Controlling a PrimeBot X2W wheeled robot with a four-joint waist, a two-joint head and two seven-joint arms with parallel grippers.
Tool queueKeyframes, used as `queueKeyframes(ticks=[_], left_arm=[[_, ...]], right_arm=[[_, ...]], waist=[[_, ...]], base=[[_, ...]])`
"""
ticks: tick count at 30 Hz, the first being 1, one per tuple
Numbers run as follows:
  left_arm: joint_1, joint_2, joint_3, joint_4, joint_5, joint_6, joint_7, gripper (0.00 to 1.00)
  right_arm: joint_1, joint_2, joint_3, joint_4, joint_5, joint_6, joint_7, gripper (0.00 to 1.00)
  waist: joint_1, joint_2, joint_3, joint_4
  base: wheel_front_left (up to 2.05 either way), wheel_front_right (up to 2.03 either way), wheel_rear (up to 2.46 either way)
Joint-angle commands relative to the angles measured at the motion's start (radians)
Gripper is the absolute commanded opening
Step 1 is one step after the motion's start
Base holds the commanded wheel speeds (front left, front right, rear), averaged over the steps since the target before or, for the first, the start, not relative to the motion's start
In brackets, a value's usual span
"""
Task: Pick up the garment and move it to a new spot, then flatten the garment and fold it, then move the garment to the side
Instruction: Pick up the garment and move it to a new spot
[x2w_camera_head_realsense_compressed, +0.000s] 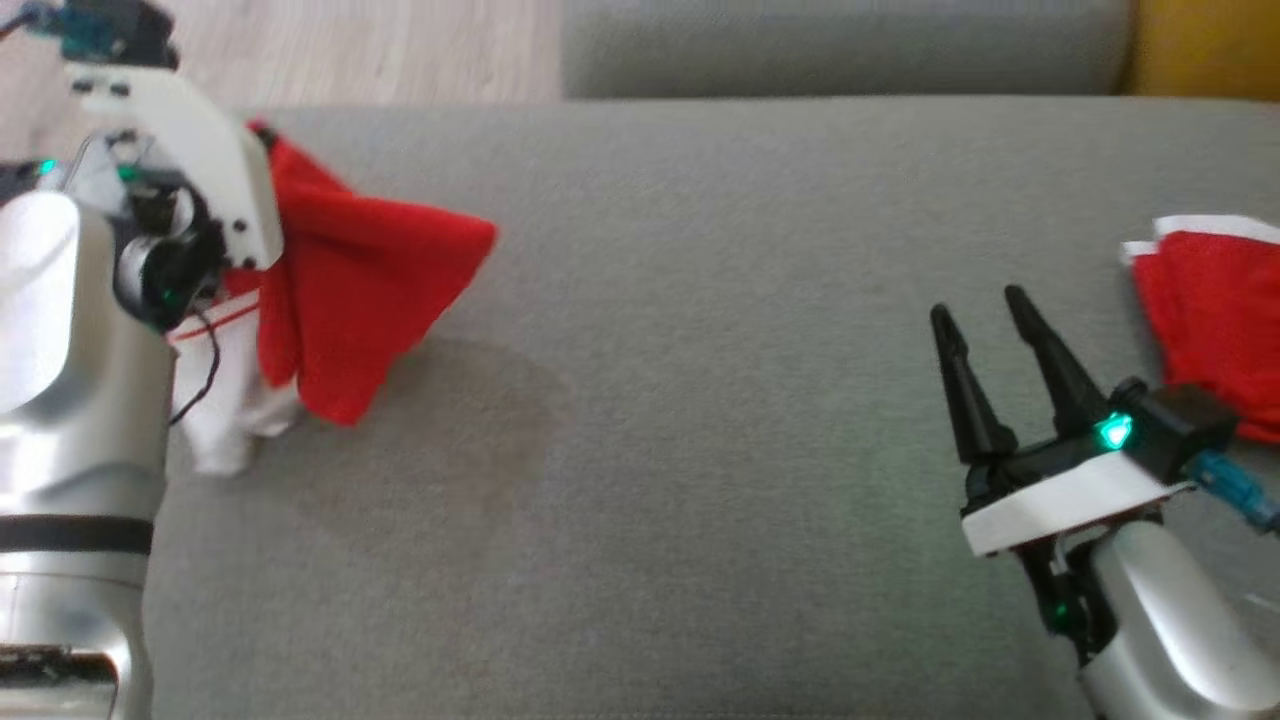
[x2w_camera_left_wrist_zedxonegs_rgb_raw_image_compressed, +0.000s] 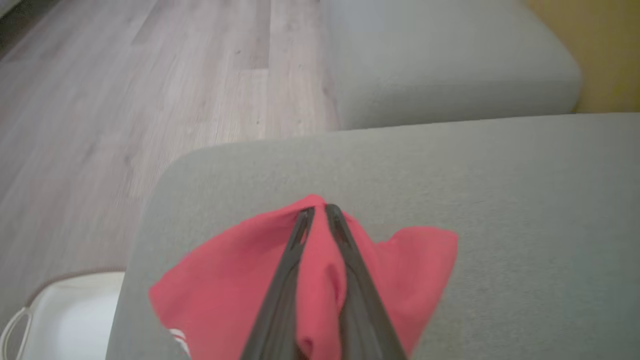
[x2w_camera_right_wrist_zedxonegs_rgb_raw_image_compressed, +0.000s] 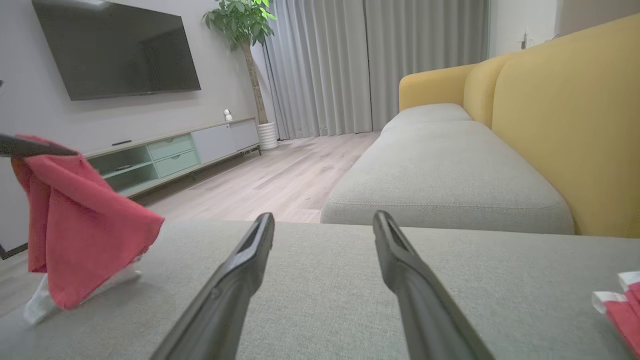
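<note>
Left tool (x2w_camera_left_wrist_zedxonegs_rgb_raw_image_compressed: 320, 208) pinches limp red garment (x2w_camera_left_wrist_zedxonegs_rgb_raw_image_compressed: 225, 285) | cushion (x2w_camera_left_wrist_zedxonegs_rgb_raw_image_compressed: 500, 200): grey, woven

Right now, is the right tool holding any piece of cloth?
No, the right tool is open, its fingers standing apart over the grey cushion with nothing between them.

A: Can any writing be read here?
B: None. The garment (x2w_camera_head_realsense_compressed: 370, 290) is plain red and white cloth, with no legible letters, numbers or brand marks.
</note>
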Motion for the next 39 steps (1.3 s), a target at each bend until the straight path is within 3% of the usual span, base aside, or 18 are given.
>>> queueKeyframes(ticks=[1,10,16,20,23,26,27,28,29,34,39], left_arm=[[-0.076,0.033,0.017,-0.063,-0.001,-0.004,-0.001,0.0],[-0.076,-0.034,-0.061,-0.337,-0.053,-0.009,-0.013,0.0],[-0.005,-0.084,-0.09,-0.412,-0.067,0.008,-0.028,0.0],[0.097,-0.111,-0.114,-0.398,-0.054,0.032,-0.092,0.0],[0.174,-0.128,-0.129,-0.329,-0.02,0.061,-0.201,0.0],[0.242,-0.167,-0.144,-0.212,-0.021,0.063,-0.336,0.0],[0.256,-0.175,-0.153,-0.167,-0.015,0.061,-0.379,0.09],[0.267,-0.184,-0.153,-0.121,-0.02,0.063,-0.417,0.82],[0.273,-0.191,-0.16,-0.08,-0.018,0.062,-0.452,1.0],[0.241,-0.211,-0.184,0.035,-0.017,0.049,-0.578,1.0],[0.197,-0.198,-0.175,0.011,-0.024,0.037,-0.641,1.0]], right_arm=[[-0.016,0.002,0.011,-0.027,-0.007,-0.001,-0.011,1.0],[-0.02,0.017,0.006,-0.036,-0.016,-0.001,-0.011,1.0],[-0.021,0.015,0.006,-0.042,-0.014,-0.001,-0.011,1.0],[-0.025,0.016,0.013,-0.043,-0.007,-0.001,-0.011,1.0],[-0.033,0.016,0.021,-0.043,0.004,-0.001,-0.011,1.0],[-0.039,0.017,0.031,-0.041,0.011,-0.001,-0.011,1.0],[-0.04,0.017,0.035,-0.04,0.013,-0.001,-0.011,1.0],[-0.041,0.018,0.039,-0.039,0.014,-0.001,-0.011,1.0],[-0.042,0.018,0.043,-0.038,0.015,-0.001,-0.011,1.0],[-0.04,0.003,0.046,-0.031,0.018,-0.001,-0.011,1.0],[-0.03,-0.007,0.025,-0.033,0.016,-0.001,-0.011,1.0]], waist=[[0.0001,0.0,-0.036,-0.041],[0.0001,0.0,-0.054,-0.184],[0.0001,0.0,-0.039,-0.259],[0.0001,0.0,-0.022,-0.312],[0.0001,0.0,-0.007,-0.343],[0.0001,0.0,0.003,-0.363],[0.0001,0.0,0.006,-0.366],[0.0001,0.0,0.008,-0.369],[0.0001,0.0,0.009,-0.37],[0.0001,0.0,0.007,-0.343],[0.0001,0.0,-0.013,-0.297]], base=[[0.0,0.0,0.0],[0.0,0.0,0.0],[0.0,0.0,0.0],[0.0,0.0,0.0],[0.0,0.0,0.0],[0.0,0.0,0.0],[0.0,0.0,0.0],[0.0,0.0,0.0],[0.0,0.0,0.0],[0.0,0.0,0.0],[0.0,0.0,0.0]])
